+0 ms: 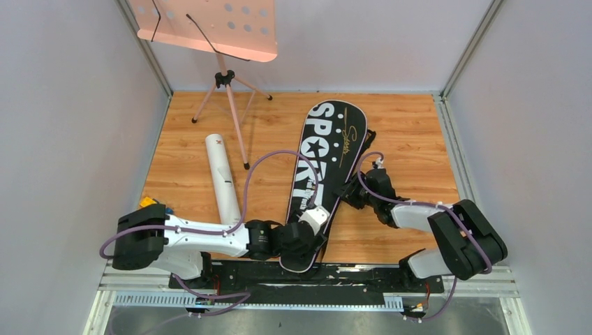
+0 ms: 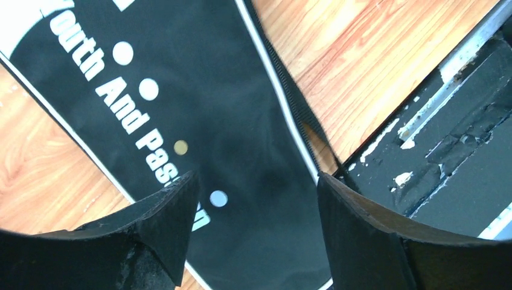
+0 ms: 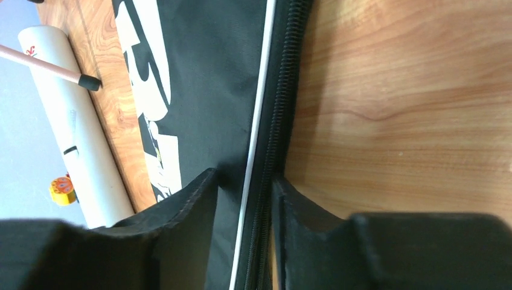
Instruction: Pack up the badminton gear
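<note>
The black bag (image 1: 328, 150) is laid flat and diagonally across the middle of the wood-grain counter (image 1: 412, 132). Its broad, rounded end is turned toward the far edge and its narrow end reaches the near edge. The fabric is matte and smooth, lettered SPORT in large white capitals, and edged with thin white piping (image 3: 261, 90) beside a coarse black zip (image 3: 281, 90).

The left hand (image 2: 256, 178) is held over the bag's narrow end at the near edge. Its dark, wedge-shaped fingers (image 2: 163, 229) are spread wide, and nothing is seen clamped between them. The scuffed black base plate (image 2: 447, 163), flecked with white, is seen just past the bag there.

The right hand (image 3: 243, 176) is set at the bag's right-hand edge, about halfway along its length. Its fingers (image 3: 187, 211) are drawn close on either side of the zip and piping, one over the fabric and one over the bare wood. Whether the seam is actually pinched cannot be told.

A long, smooth white tube (image 1: 223, 183) is laid on the counter left of the bag, apart from it and at a slight angle. A small yellow and blue toy (image 1: 148, 203) is seen near the left edge. A pink perforated music stand (image 1: 213, 24) on thin tripod legs is placed at the far left corner, one rubber-tipped leg lying close to the tube.
</note>
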Available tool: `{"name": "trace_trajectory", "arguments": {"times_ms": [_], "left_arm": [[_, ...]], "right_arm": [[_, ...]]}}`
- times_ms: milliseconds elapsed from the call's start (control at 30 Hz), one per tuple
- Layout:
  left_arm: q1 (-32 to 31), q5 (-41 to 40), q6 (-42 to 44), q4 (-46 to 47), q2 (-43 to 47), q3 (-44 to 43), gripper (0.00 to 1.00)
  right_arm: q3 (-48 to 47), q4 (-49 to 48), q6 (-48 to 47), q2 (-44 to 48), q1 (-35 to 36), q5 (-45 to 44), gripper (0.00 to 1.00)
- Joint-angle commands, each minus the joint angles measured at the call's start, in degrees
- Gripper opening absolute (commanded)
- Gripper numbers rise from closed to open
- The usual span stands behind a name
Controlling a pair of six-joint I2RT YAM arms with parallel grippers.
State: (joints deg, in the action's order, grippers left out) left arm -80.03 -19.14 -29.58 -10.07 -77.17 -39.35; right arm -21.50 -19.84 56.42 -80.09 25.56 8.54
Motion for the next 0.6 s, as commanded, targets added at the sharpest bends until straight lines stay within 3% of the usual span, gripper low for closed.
{"name": "trace_trajectory", "arguments": {"times_ms": [0,167,367,567], "left_arm": [[-2.86,-7.09,2.67,0.62,-1.44,-4.05,0.80],[-6.07,-14.44,3.09,-1.20,-3.45,-6.25,0.84],[-7.97,-22.09,1.65,-7.19,-6.14,-10.72,0.92],[-9.25,-28.87,1.85,-10.26,-10.44,-14.45,0.93]], "right_arm": [[-1.12,-3.95,1.76,-0.57,0.04,2.71,0.30],[-1.16,-4.65,5.51,4.52,0.42,5.66,0.02],[-0.65,-1.88,11.27,13.61,2.21,7.13,0.00],[2.16,0.12,17.90,22.82,3.88,5.43,0.00]]}}
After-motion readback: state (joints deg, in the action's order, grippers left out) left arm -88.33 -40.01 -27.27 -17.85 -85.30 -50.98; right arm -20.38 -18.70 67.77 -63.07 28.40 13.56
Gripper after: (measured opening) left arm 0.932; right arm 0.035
